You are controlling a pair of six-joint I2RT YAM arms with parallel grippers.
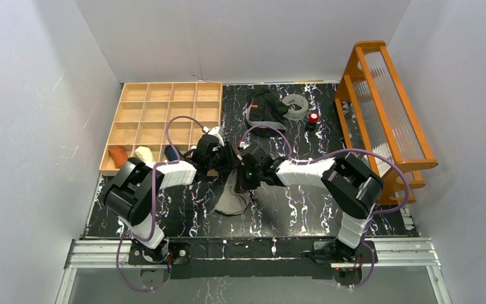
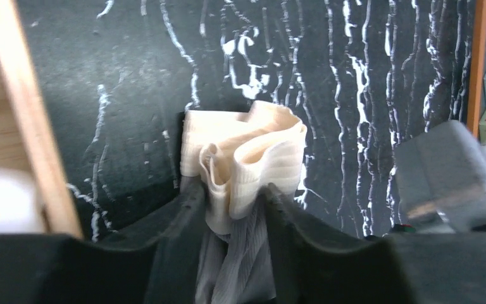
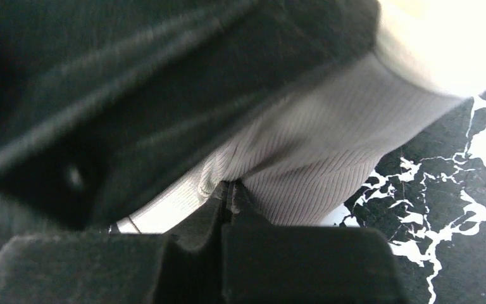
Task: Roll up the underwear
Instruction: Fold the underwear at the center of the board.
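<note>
- The beige-grey underwear (image 1: 231, 199) is in the middle of the table (image 1: 304, 209), between the two arms. Part of it is lifted up and the rest lies flat.
- The left claw (image 2: 231, 196) is partly closed. The bunched cream band (image 2: 253, 152) sits between its fingers and touches both.
- The right claw (image 3: 228, 190) is closed tight. It seems to nip a small fold of the grey cloth.
- I think this is the start of the roll, with the cloth bunched up and not yet a neat roll.
- Next, the claws need to turn the cloth over itself while keeping it tight.
- The black striped underwear (image 1: 264, 107) waits at the back.
</note>
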